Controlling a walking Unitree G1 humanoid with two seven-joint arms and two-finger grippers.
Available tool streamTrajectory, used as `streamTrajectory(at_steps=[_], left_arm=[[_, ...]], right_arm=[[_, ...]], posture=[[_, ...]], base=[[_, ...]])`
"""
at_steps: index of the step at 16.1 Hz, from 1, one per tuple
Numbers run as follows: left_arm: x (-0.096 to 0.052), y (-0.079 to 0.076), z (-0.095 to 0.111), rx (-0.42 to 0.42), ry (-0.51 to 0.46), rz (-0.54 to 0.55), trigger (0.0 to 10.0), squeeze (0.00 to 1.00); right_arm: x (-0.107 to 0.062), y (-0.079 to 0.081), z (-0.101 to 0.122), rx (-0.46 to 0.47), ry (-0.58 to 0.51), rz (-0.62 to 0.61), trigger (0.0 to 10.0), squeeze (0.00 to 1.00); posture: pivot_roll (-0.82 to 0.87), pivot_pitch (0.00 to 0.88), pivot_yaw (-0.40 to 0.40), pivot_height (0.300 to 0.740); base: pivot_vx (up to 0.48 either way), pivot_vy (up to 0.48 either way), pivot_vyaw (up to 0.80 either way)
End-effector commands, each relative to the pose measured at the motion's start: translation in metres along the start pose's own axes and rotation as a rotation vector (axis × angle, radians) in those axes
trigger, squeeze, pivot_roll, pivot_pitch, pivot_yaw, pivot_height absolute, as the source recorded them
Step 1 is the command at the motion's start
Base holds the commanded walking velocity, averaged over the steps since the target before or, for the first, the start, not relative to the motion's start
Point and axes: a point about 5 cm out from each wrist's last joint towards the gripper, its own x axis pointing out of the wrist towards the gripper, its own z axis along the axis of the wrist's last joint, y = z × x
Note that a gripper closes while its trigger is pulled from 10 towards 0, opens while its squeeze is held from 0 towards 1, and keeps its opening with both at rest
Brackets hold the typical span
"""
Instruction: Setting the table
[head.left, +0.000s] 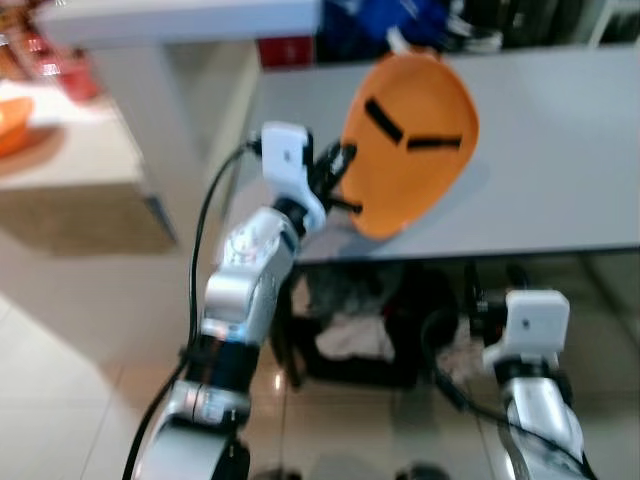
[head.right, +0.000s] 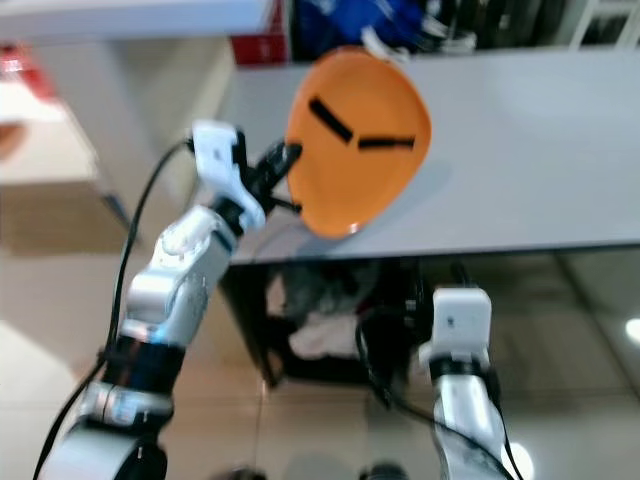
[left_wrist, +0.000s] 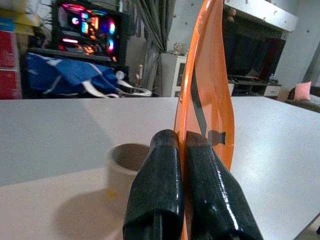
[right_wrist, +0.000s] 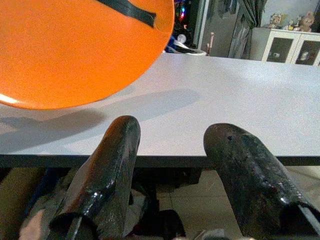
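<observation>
Both eye views were softly blurred, edges smeared as if by camera motion, under even indoor light. A bright spot of glare lay on the glossy floor (head.right: 632, 330). The orange plate (head.left: 408, 140) cast a soft shadow on the grey desk (right_wrist: 240, 100). The wrist views were sharper; highlights shone on the left pincer's fingers (left_wrist: 210, 195), and coloured lights glowed behind.

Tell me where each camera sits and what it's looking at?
Left eye and right eye views: on the head, looking down at the grey table, both silver arms showing.
Left wrist view: along the left hand, pinching the orange plate held up on edge.
Right wrist view: from low by the table edge, along the right hand, fingers apart.
Shared: all four show the plate and table.
</observation>
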Motion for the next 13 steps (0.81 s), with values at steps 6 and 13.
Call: streamTrajectory(at_steps=[6,13], left_arm=[[0.0046,-0.0133,0.0089,0.033,-0.051,-0.071,0.0,0.0],[0.0094,-0.0113,0.0058,0.005,-0.026,-0.061,0.0,0.0]], right_arm=[[-0.0029,-0.0035,0.0008,-0.004,0.001,-0.008,10.0,0.0],[-0.0047,-0.0042,0.0005,-0.006,0.008,-0.004,10.0,0.0]], posture=[[-0.1,0.0,0.1,0.707],[-0.1,0.0,0.094,0.707]], base=[[0.291,-0.379,0.0],[0.193,-0.157,0.0]])
